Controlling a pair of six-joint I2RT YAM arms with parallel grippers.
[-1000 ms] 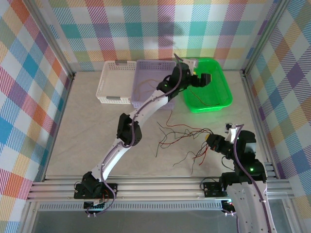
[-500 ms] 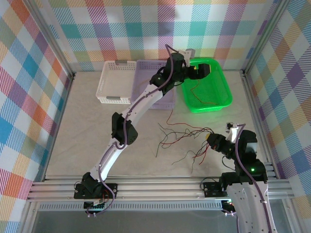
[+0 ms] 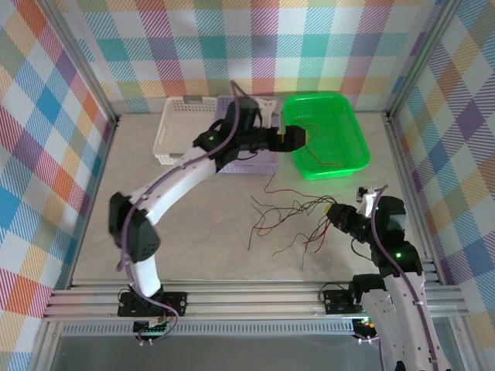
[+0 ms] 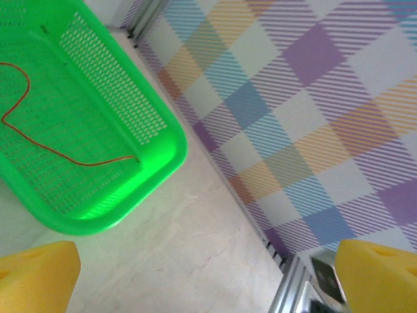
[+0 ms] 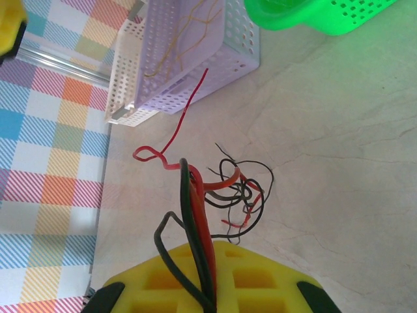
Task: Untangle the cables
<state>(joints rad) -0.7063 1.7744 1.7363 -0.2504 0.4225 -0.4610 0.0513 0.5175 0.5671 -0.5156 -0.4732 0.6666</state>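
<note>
A loose tangle of thin red and black cables [image 3: 288, 219] lies on the table right of centre. My right gripper [image 3: 335, 216] is shut on one end of it; its yellow pads [image 5: 156, 287] clamp red and black strands of the cables [image 5: 231, 186], which fan out ahead. My left gripper [image 3: 294, 136] hangs at the left rim of the green basket [image 3: 357, 147], open, its yellow fingertips [image 4: 32, 274] wide apart with nothing between them. One orange-red cable [image 4: 58, 153] lies in the green basket [image 4: 163, 150].
A purple basket [image 3: 263, 164] holding yellowish cables [image 5: 189, 32] and a white basket [image 3: 174, 135] stand at the back, left of the green one. Aluminium frame rails and plaid walls enclose the table. The left arm stretches diagonally over the table's left half.
The left arm has swung leftward; its open gripper moved from above the green basket to that basket's left rim. The right gripper shifted slightly, still clamped on the cables.
</note>
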